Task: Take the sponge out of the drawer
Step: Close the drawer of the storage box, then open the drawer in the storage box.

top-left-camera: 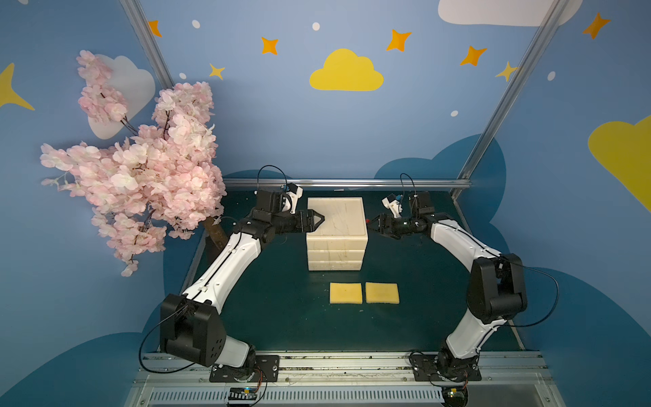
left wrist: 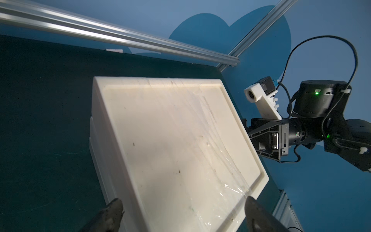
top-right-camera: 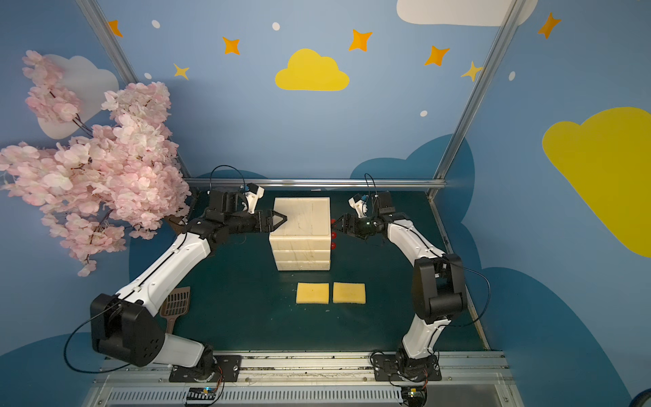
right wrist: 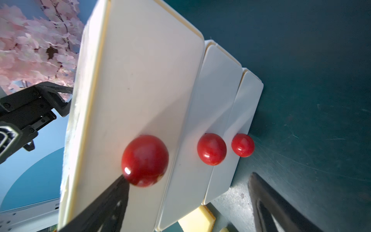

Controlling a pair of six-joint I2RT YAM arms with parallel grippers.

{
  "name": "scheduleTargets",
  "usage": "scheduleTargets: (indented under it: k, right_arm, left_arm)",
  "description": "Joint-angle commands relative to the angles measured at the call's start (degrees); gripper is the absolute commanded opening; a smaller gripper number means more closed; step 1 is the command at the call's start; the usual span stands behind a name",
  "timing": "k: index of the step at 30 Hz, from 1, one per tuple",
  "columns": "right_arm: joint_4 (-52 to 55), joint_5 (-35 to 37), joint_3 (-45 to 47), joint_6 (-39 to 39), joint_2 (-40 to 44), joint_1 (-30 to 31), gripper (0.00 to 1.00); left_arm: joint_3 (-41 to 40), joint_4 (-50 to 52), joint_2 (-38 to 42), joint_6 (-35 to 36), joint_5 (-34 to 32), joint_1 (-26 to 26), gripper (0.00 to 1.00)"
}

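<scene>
Top drawer knob [right wrist: 145, 160] just beside right tool [right wrist: 188, 176]

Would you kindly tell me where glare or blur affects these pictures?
Left wrist view: clear film on the chest of drawers glints near its corner, and the left pincer's fingertips are soft. Right wrist view: the nearest red knob is blurred with a bright glint; the two farther knobs look sharper. Both top views: evenly lit, sharp.

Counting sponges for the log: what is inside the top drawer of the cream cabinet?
Nothing shows: the top drawer is shut, and its front with the red knob hides the inside. Only two yellow sponges show, on the mat in front of the cabinet.
</scene>
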State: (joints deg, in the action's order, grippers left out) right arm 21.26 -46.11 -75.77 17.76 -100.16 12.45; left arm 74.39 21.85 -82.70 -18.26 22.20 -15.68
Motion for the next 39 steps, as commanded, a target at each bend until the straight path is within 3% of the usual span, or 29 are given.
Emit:
scheduleTargets:
  k: [1, 4, 10, 15, 26, 39]
  right_arm:
    - [-4.87, -6.64, 1.79, 3.13, 0.32, -4.07, 0.89]
    - [-10.41, -10.41, 4.13, 6.52, -0.39, -6.26, 0.87]
    - [-12.66, -14.48, 4.30, 7.30, -4.53, -6.51, 0.80]
    - [-14.41, -17.30, 3.90, 8.86, -8.99, -6.21, 0.71]
    - [-13.03, -21.27, 0.22, 7.29, -15.12, -2.85, 0.68]
    - [-12.29, -22.78, -2.15, 6.91, -18.32, -0.36, 0.54]
  left_arm:
    - [7.23, 8.09, 1.98, 7.10, -14.73, -3.87, 0.91]
    - [13.48, 12.86, -1.07, 11.12, -20.07, -8.68, 0.90]
    - [18.33, 11.97, -6.30, 9.96, -13.35, -11.70, 0.86]
    - [21.87, 13.05, -11.77, 9.20, -11.68, -13.83, 0.83]
    - [22.90, 12.89, -15.95, 7.37, -10.00, -14.94, 0.82]
    - [22.00, 12.61, -16.44, 7.12, -10.01, -14.90, 0.82]
